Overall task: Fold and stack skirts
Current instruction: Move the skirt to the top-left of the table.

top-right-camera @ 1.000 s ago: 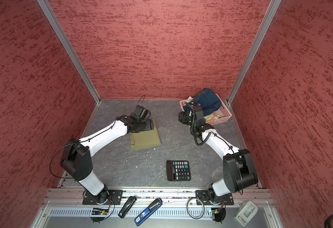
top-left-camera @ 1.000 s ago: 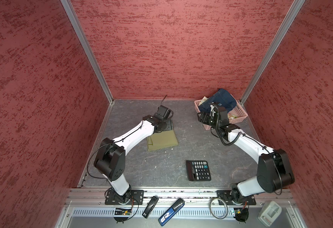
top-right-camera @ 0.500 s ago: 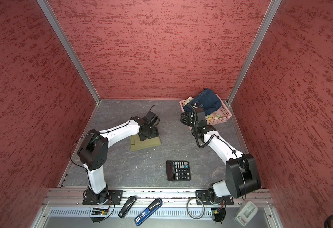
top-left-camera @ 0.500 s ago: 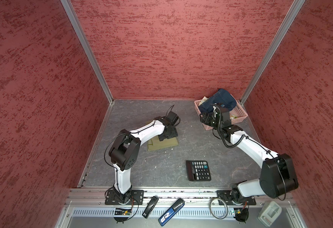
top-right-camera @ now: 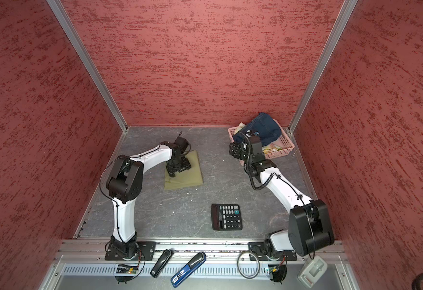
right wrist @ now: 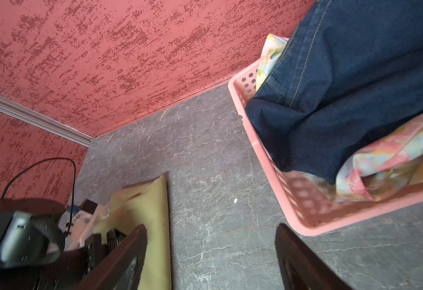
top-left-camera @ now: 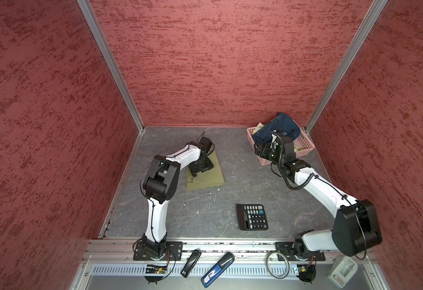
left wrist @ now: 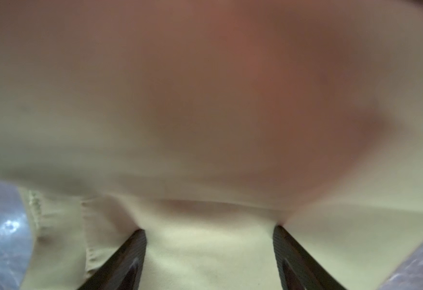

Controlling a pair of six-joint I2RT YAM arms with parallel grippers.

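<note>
Spread jaws of the left gripper [left wrist: 208,229] on the olive skirt [left wrist: 205,256] are shown only by wrist view; the right gripper [right wrist: 210,227] is released beside the two-o'clock basket [right wrist: 293,198].

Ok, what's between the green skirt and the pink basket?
Only bare table, one tiny white speck, from green skirt to pink basket; the right wrist view shows it.
</note>
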